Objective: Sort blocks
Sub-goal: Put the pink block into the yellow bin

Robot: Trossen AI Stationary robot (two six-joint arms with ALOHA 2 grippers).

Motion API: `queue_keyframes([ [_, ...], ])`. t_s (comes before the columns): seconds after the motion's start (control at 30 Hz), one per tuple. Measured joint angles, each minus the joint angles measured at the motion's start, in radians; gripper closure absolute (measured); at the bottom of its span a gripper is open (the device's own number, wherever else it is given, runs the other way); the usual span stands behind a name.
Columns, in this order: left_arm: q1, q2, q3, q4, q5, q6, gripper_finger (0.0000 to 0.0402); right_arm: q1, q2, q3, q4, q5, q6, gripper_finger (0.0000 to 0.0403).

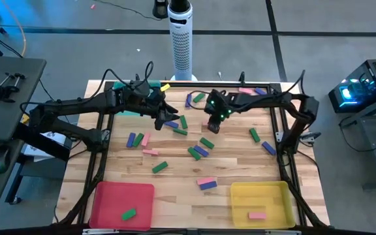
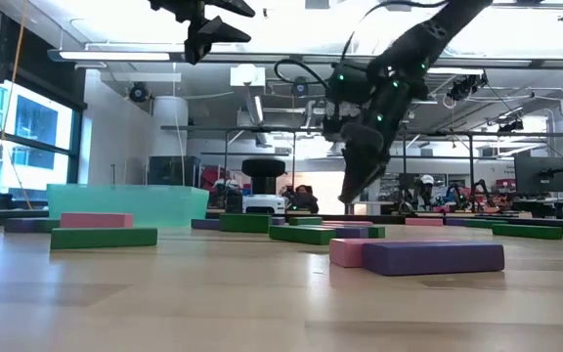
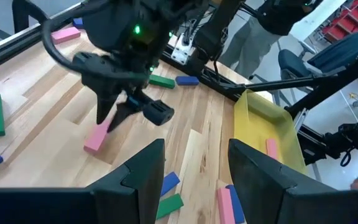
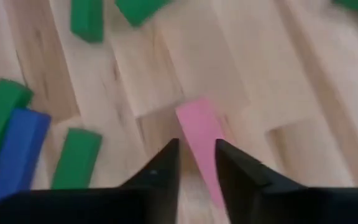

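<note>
- The right gripper (image 4: 196, 165) opens its fingers just above a pink block (image 4: 201, 140) lying on the tabletop (image 1: 240, 166).
- Near it on the wood lie green blocks (image 4: 76, 158) and a blue block (image 4: 17, 152).
- The left gripper (image 3: 194, 171) is released, hovering beside the right one.
- Farther away is the yellow tray (image 1: 237, 205), with one pink block inside.

Blocks (image 1: 202, 151) mid-table; one each in front-left tray (image 1: 109, 199) & front-right tray (image 1: 276, 192).
</note>
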State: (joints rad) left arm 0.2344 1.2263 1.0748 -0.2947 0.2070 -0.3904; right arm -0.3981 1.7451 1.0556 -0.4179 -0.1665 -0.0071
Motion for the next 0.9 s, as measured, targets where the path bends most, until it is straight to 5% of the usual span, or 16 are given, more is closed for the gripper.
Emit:
queue_keyframes([
  [0.2,0.000,0.000,0.000,0.000,0.000,0.000,0.0239,0.001,0.011,-0.067,0.156,0.062,-0.054,0.0175],
  [0.37,0.001,0.000,0.000,0.000,0.000,0.001,0.0239,-0.006,0.029,-0.114,0.223,0.103,-0.072,0.0149],
  [0.5,0.001,0.000,0.000,0.003,-0.001,0.000,0.0239,-0.004,0.046,-0.149,0.228,0.009,-0.097,0.0161],
  [0.7,0.001,0.000,0.000,0.003,-0.005,0.000,0.0239,0.038,0.045,-0.193,0.241,0.080,-0.071,0.0204],
  [0.9,0.000,0.000,0.000,0.002,-0.006,-0.001,0.0239,0.074,0.037,-0.174,0.203,0.110,0.117,0.0314],
])
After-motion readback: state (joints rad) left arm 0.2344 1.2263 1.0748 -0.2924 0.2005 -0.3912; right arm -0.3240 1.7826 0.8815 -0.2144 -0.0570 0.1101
